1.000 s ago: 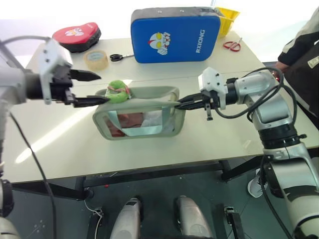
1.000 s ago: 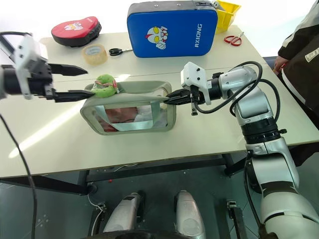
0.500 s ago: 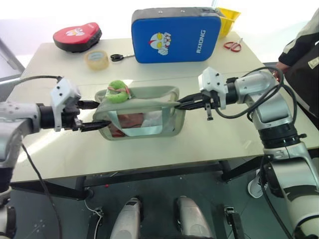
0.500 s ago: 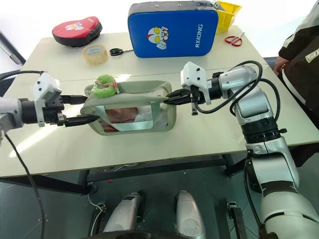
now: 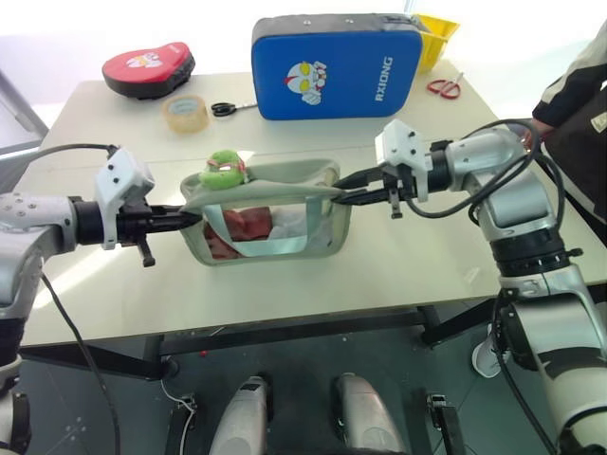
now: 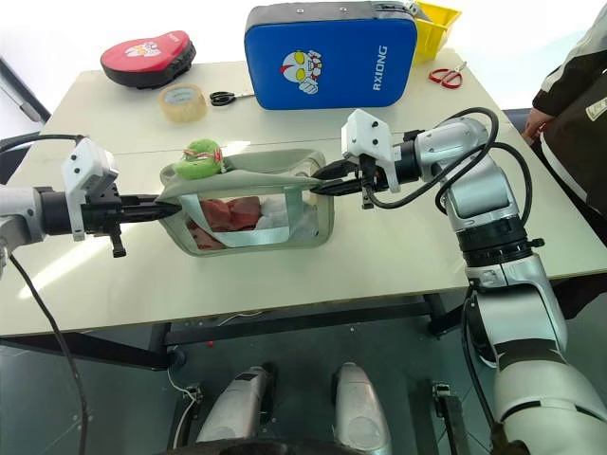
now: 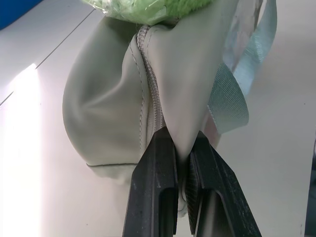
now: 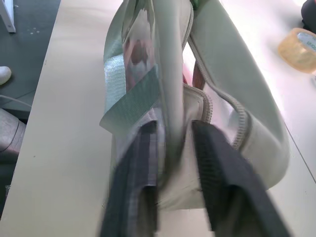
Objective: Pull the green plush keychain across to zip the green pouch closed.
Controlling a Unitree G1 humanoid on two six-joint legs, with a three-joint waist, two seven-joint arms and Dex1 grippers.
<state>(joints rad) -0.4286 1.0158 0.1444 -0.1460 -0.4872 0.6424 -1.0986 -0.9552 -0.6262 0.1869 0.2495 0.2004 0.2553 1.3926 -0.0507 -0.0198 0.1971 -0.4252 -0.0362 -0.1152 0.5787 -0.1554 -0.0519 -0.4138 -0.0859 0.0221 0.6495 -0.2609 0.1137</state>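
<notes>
The green pouch [image 5: 270, 223] stands in the middle of the table, its top zipper open and red contents showing through the clear side. The green plush keychain [image 5: 222, 171] rests on the pouch's top near its left end. My left gripper [image 5: 190, 218] is shut on the fabric at the pouch's left end; the left wrist view shows its fingers [image 7: 160, 163] pinching the pouch [image 7: 108, 108] beside the zipper seam. My right gripper [image 5: 345, 188] is at the pouch's right end, open, with the pouch's edge [image 8: 170, 74] standing between the parted fingers [image 8: 217, 163].
A big blue cartoon pad [image 5: 334, 64], a red pad [image 5: 147, 68], a tape roll [image 5: 185, 113], black scissors [image 5: 225, 109], red scissors [image 5: 441, 86] and a yellow container [image 5: 432, 30] lie along the table's far side. A person [image 5: 579, 104] stands at the right edge.
My left gripper came down from beside the keychain and shut on the pouch's left end. My right gripper's fingers parted at the right end without the arm moving.
</notes>
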